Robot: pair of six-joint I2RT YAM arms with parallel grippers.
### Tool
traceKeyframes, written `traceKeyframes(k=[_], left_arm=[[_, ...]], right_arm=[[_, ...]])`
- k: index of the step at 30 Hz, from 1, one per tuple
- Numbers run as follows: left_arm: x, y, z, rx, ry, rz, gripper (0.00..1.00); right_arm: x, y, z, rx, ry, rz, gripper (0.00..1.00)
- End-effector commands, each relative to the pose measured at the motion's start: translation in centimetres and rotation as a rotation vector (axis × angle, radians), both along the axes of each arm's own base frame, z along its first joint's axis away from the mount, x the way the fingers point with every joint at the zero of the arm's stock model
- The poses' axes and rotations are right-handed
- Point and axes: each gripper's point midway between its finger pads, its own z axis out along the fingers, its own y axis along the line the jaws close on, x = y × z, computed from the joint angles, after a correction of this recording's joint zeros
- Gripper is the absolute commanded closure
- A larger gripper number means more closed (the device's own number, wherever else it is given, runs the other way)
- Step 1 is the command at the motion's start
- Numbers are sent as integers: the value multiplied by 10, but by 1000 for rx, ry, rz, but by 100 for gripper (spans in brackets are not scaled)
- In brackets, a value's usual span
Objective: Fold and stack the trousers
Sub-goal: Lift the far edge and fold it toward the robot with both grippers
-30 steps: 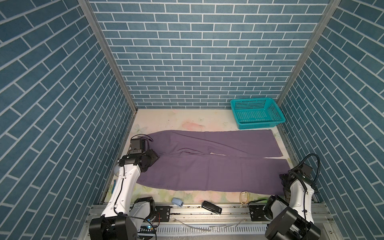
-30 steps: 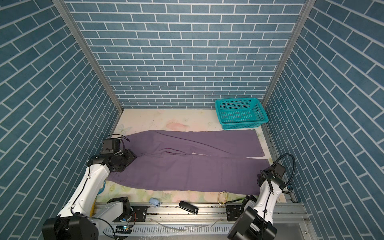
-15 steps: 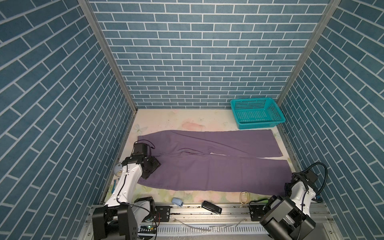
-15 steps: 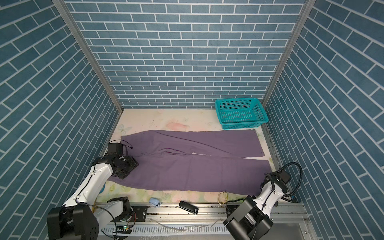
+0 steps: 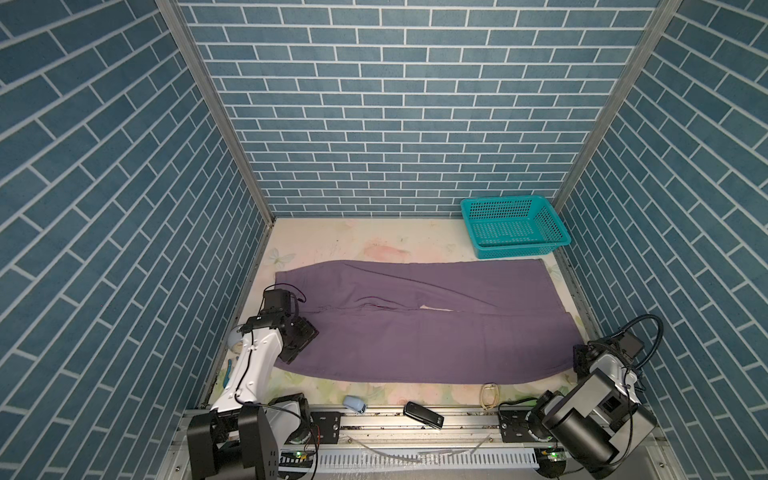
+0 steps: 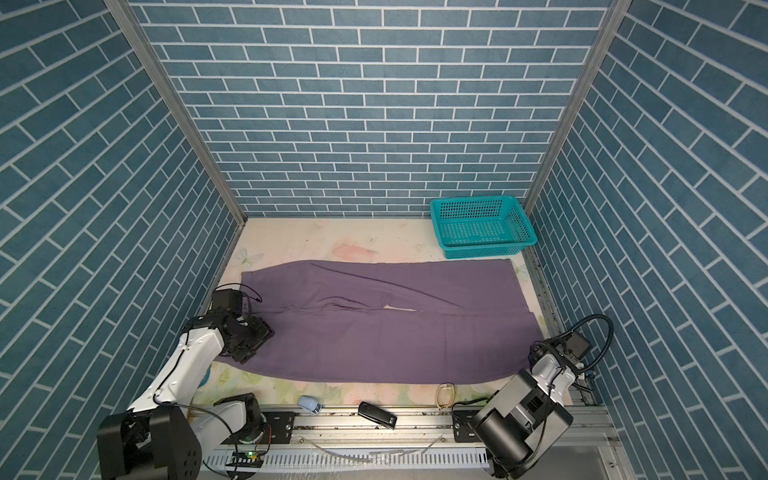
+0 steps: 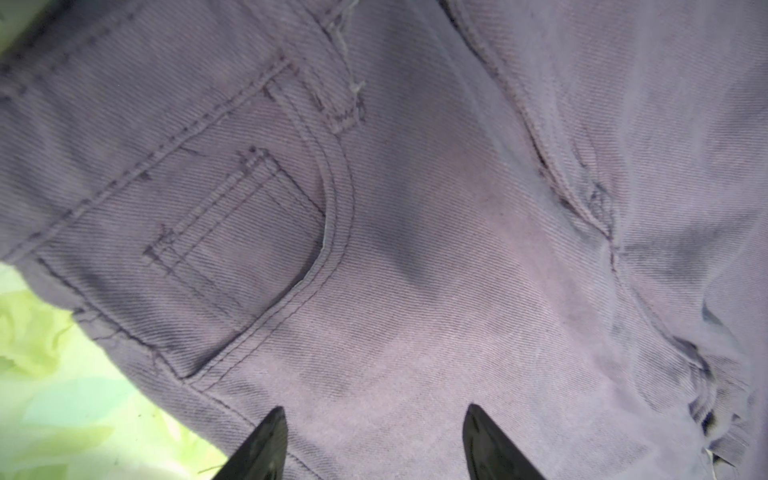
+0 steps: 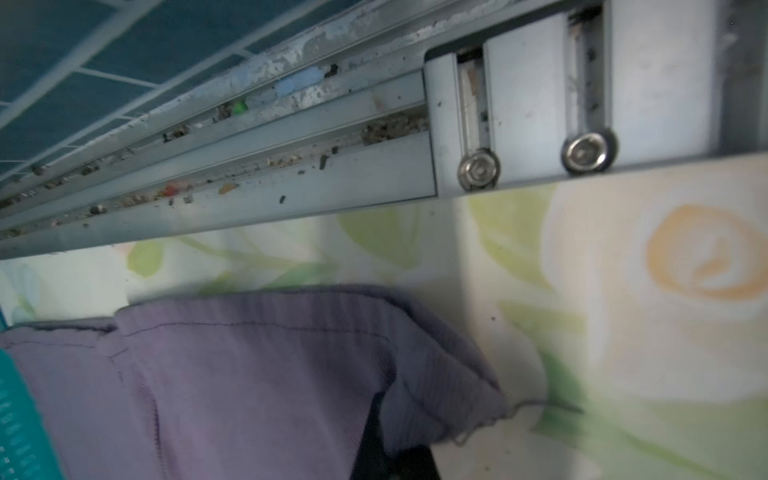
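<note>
The purple trousers lie spread flat across the floral table, waist at the left, both legs running right. My left gripper is low over the waist's near corner. In the left wrist view it stands open, its dark fingertips on either side of plain fabric beside a front pocket. My right gripper is at the near leg's hem. In the right wrist view it is shut on a bunched hem corner.
A teal basket stands at the back right, just beyond the far leg. A black device, a small pale blue object and a beige loop lie along the front rail. Brick walls close three sides.
My right gripper dropped to the near leg's hem and shut on it. My left gripper slid along the waist toward the near corner and stayed open.
</note>
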Motion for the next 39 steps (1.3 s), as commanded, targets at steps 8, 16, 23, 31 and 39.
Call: traceKeyframes(k=[8, 16, 23, 31, 39], left_arm=[[-37, 10, -11, 46, 136, 86, 10], [-46, 13, -38, 54, 174, 142, 3], [-34, 14, -60, 18, 152, 185, 17], [-27, 13, -68, -76, 151, 206, 100], [-7, 37, 34, 14, -74, 213, 100]], right_arm=[[1, 16, 14, 37, -39, 41, 100], [7, 13, 19, 32, -50, 63, 100], [10, 13, 14, 52, -51, 67, 100], [18, -2, 33, 13, -76, 51, 100], [37, -26, 90, -60, -221, -63, 100]])
